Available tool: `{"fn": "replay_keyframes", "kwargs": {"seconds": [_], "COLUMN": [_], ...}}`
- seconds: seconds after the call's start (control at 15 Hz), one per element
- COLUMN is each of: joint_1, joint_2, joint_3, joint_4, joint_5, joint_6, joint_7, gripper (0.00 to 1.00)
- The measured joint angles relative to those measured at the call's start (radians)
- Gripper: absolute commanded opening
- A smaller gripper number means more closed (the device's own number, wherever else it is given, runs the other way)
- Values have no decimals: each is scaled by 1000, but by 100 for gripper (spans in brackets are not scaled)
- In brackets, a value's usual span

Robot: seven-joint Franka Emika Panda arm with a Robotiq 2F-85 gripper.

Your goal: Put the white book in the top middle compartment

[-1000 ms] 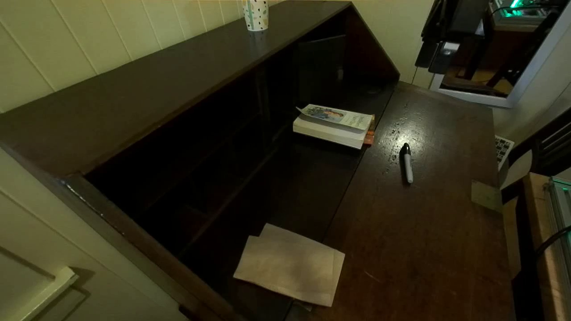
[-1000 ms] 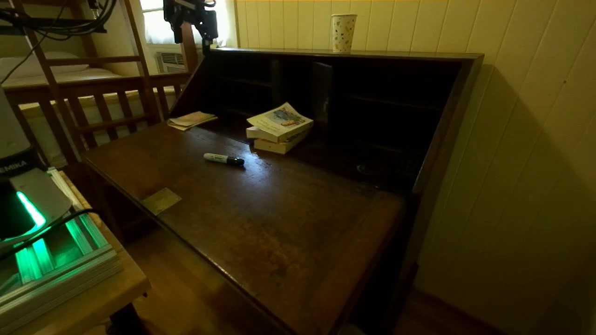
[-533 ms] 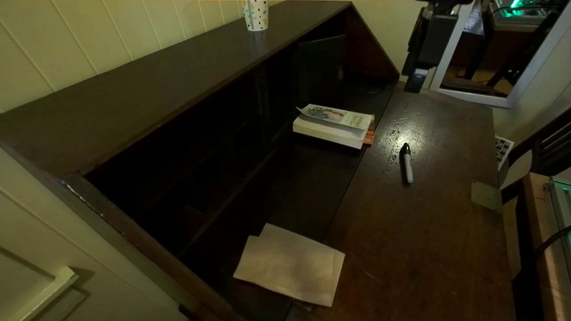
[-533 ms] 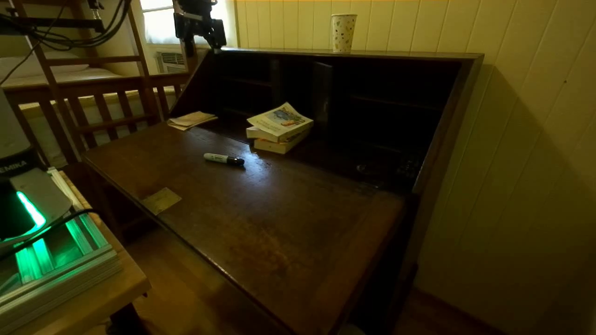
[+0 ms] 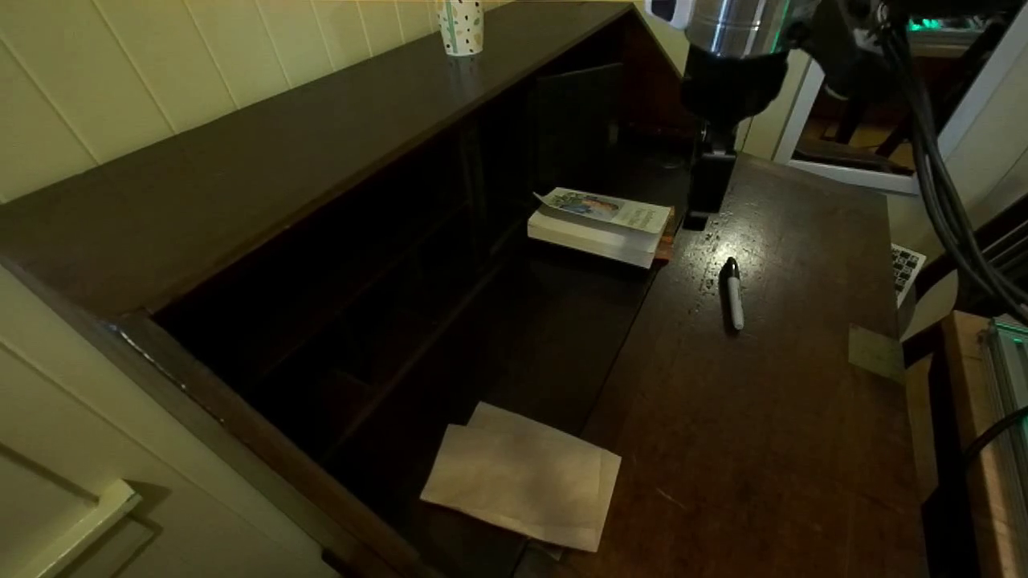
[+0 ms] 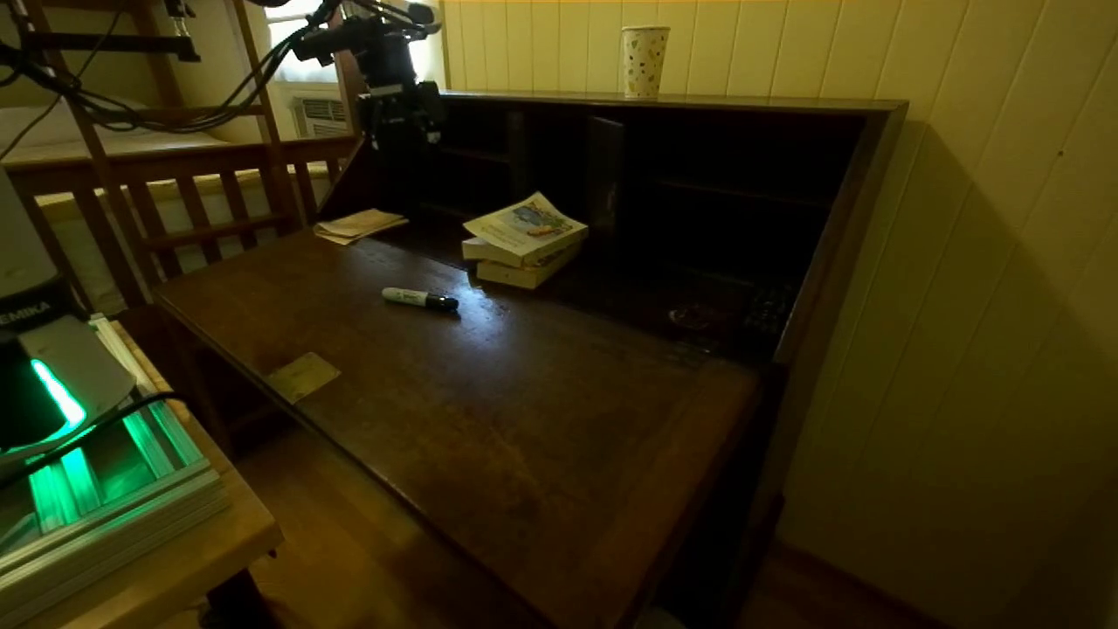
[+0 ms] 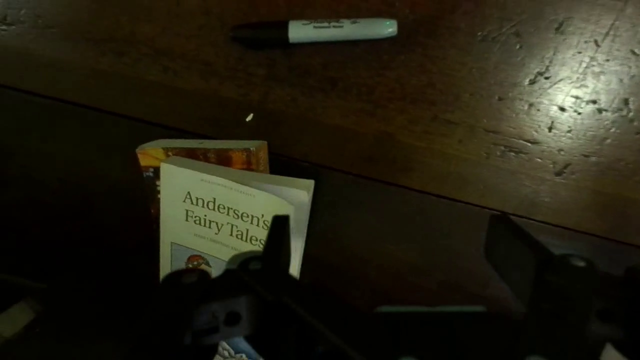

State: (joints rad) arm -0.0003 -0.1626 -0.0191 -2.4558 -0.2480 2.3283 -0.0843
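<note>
From my end I get a white book (image 7: 222,217), a kinda orange-and-dark book (image 7: 220,156) under it, black-capped white marker (image 7: 315,32) near it, speckly white cup (image 6: 645,63) higher than it.

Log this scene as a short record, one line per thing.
Claw: open, holding nothing, above the desk
White book: lying on a darker book, cover partly lifted
Top middle compartment: too dark to see inside
Marker: white, dark-capped, on the desk
Papers: overlapping, on the desk
Cup: spotted, upright on the upper ledge
</note>
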Motion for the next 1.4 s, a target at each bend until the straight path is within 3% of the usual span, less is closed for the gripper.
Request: {"fn": "replay_keyframes", "kwargs": {"seconds": [0.33, 1.0, 1.4], "joint_1": [-2, -2, -7], "joint_2": [76, 82, 173], "joint_3": [23, 23, 22], "joint_4": [5, 5, 58], "joint_5": [-200, -201, -348], "joint_6": [29, 27, 26], "joint_7": [136, 142, 438], "gripper": [100, 100, 100]}}
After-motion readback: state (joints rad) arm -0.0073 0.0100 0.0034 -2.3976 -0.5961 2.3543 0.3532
